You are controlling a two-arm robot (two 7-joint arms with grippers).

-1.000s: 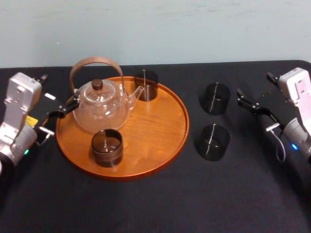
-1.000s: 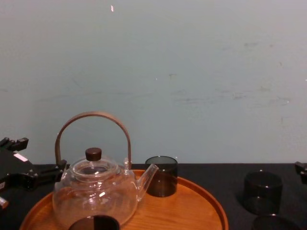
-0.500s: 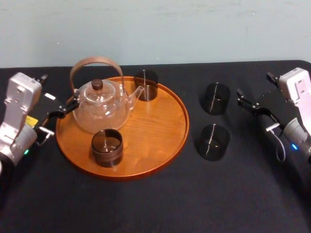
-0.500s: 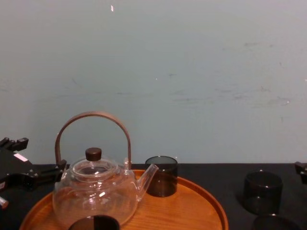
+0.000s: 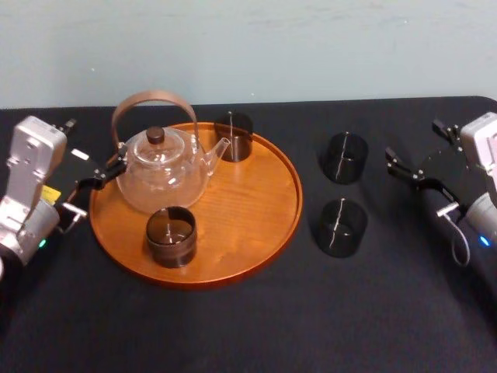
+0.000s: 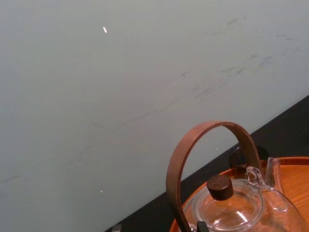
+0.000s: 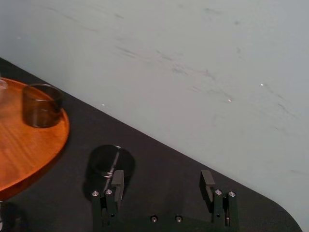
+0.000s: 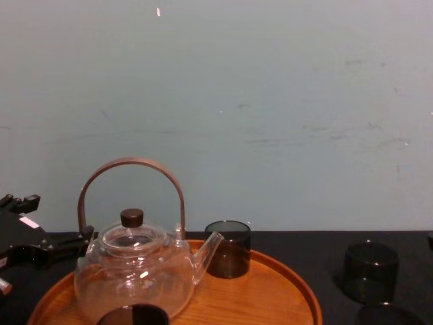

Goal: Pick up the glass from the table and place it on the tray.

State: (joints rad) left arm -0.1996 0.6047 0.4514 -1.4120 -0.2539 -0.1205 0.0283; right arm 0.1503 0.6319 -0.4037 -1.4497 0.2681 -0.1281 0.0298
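Observation:
Two dark smoky glasses stand on the black table right of the tray: a far one (image 5: 344, 157) and a near one (image 5: 340, 226). The round orange-brown wooden tray (image 5: 256, 206) holds a clear glass teapot (image 5: 163, 169) and two more dark glasses, one at the back (image 5: 234, 136) and one at the front (image 5: 171, 235). My right gripper (image 5: 413, 144) hovers open to the right of the far table glass, apart from it. In the right wrist view that glass (image 7: 104, 159) sits just beyond one finger of the open gripper (image 7: 162, 180). My left gripper (image 5: 95, 149) rests open at the tray's left edge, beside the teapot.
The teapot's bent wooden handle (image 8: 132, 166) rises high above the tray. A pale wall (image 8: 270, 101) closes off the table's back edge. The black cloth (image 5: 311, 326) in front of the tray and glasses is bare.
My right gripper has drifted a little to the right and nearer to me, away from the two table glasses. The left arm, glasses and tray have not moved.

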